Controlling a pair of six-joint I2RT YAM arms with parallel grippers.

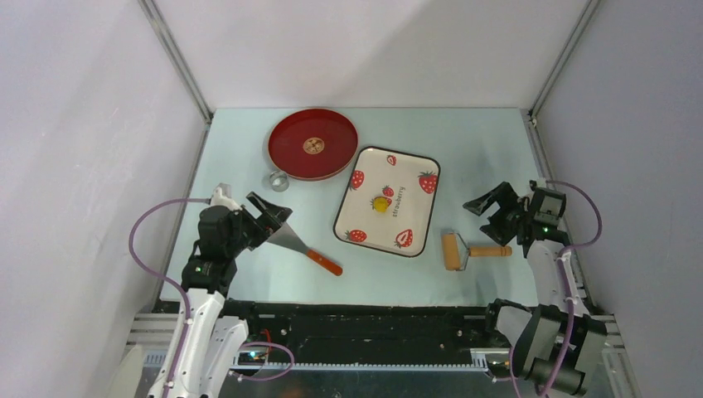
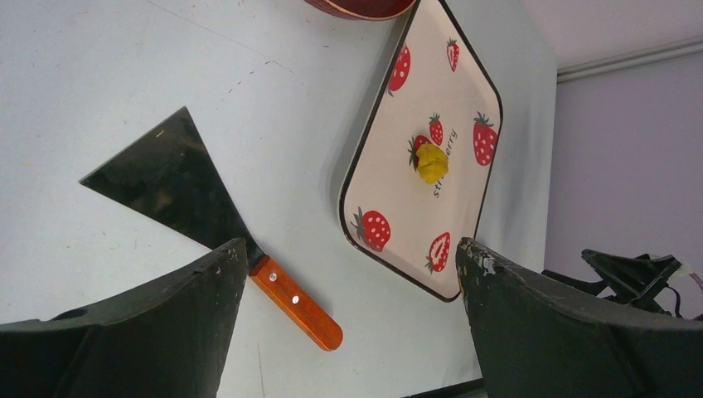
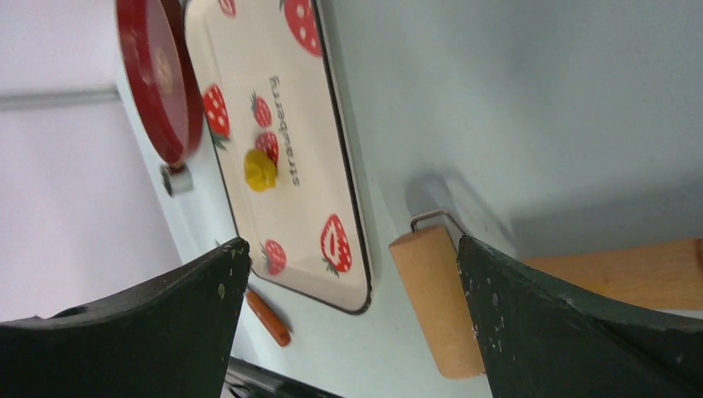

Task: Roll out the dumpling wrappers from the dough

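Observation:
A small yellow lump of dough [image 1: 380,203] sits in the middle of the white strawberry tray [image 1: 414,222]; it also shows in the left wrist view [image 2: 431,162] and the right wrist view [image 3: 259,169]. No dumpling wrappers are in view. The tan wooden roller [image 1: 453,250] lies right of the tray, its handle pointing right. My left gripper [image 1: 270,215] is open and empty above the scraper's blade [image 1: 286,238]. My right gripper [image 1: 489,211] is open and empty, above the table just beyond the roller's handle.
A red round plate [image 1: 312,143] stands at the back, with a metal ring cutter [image 1: 278,180] at its near left edge. The scraper's orange handle [image 1: 326,263] lies left of the tray. Grey walls close in both sides.

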